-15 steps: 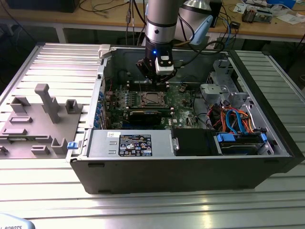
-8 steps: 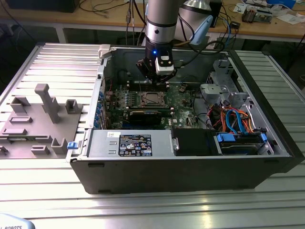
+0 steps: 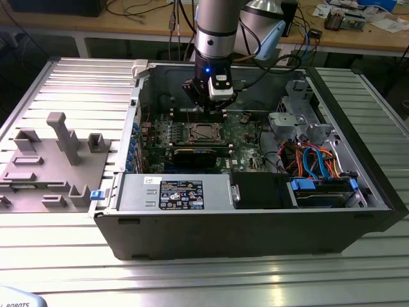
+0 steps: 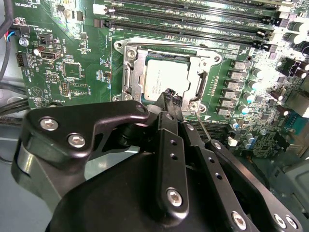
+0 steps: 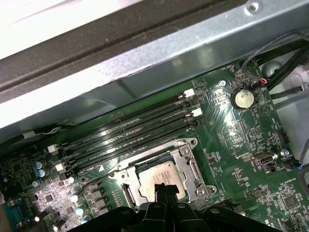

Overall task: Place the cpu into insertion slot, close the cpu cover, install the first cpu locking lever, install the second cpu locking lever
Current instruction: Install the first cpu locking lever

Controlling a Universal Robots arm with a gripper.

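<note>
The cpu [image 4: 164, 77] lies flat in the insertion slot [image 4: 170, 49] on the green board, silver top up. The cpu cover [image 4: 129, 77] rests down around it, the chip showing through its square opening. My gripper [image 4: 171, 95] hovers just over the chip's near edge, fingers shut together with nothing between them. A thin locking lever rod [image 4: 205, 128] stands out free beside the socket. In the first wrist view the cpu [image 5: 161, 175], the cover [image 5: 191, 166] and my gripper [image 5: 164, 187] show again. From outside, my gripper [image 3: 216, 112] hangs above the socket [image 3: 203, 132].
Long black memory slots [image 4: 193, 21] run along one side of the socket. The open computer case [image 3: 211, 224] has a power supply [image 3: 176, 192] at the front and coloured cables [image 3: 316, 160] at the exterior view's right. A grey fixture [image 3: 57, 160] stands outside the case.
</note>
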